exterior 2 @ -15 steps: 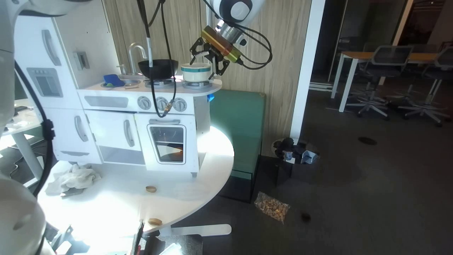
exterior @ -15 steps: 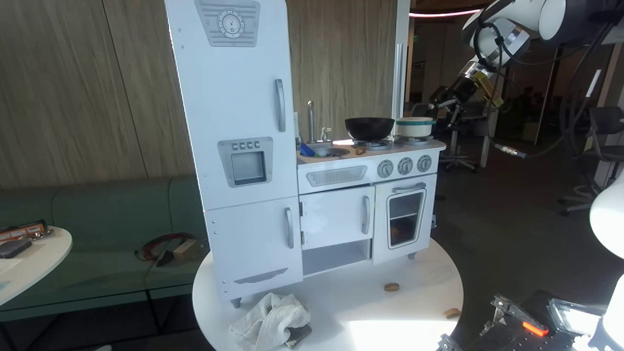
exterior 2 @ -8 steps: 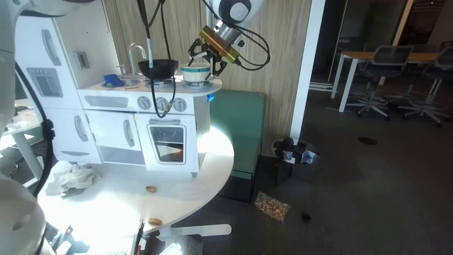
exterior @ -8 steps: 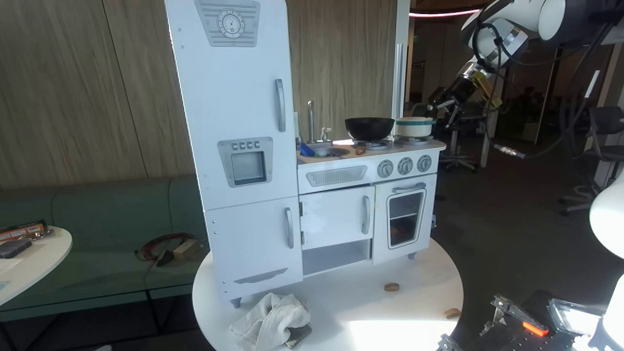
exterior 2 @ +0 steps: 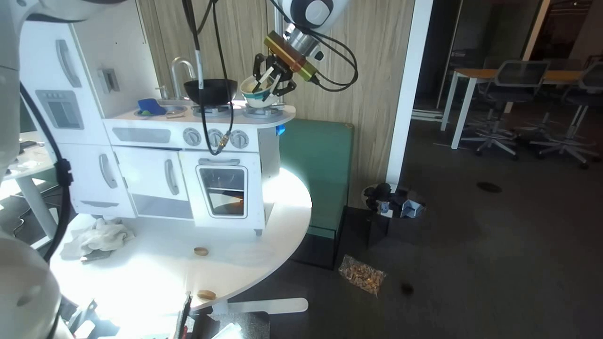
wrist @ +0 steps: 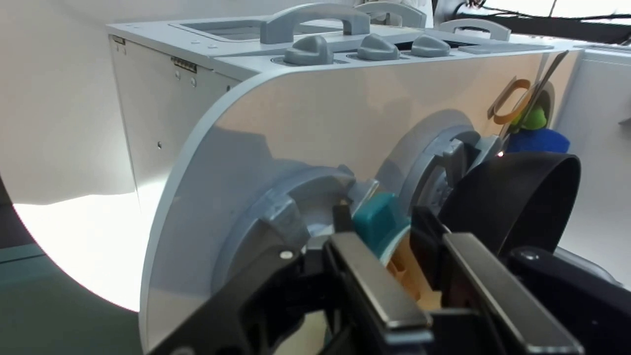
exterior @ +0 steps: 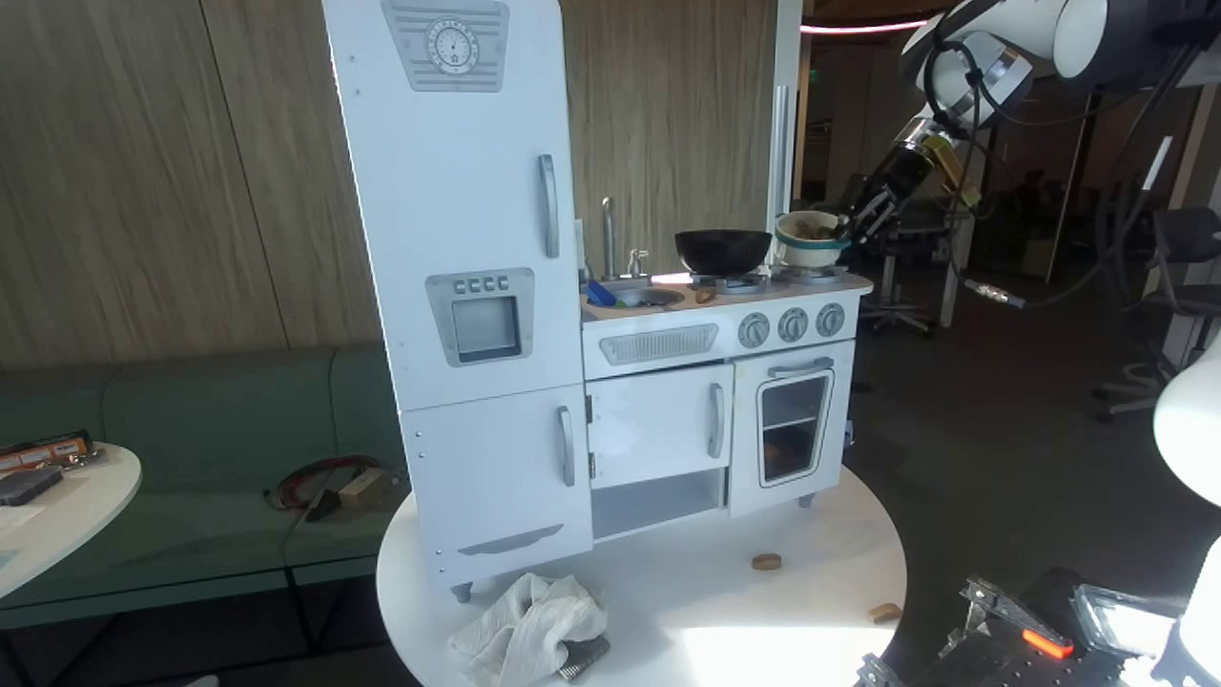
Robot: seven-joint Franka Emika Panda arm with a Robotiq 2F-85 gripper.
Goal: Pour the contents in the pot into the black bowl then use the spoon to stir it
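We see the gripper point(wrist: 382, 221) clenched on the rim of the pot point(exterior: 809, 256), holding it tilted over its burner point(exterior 2: 261, 114), prob so the mouth's free to pour into the black bowl point(exterior: 722, 254), set upright on the nxt burner point(exterior: 734, 285), likely for a short trip.

The black bowl point(exterior: 723, 255) is obstructing low passage beside the tilted pot point(exterior: 806, 252) while leaving open room above its rim.
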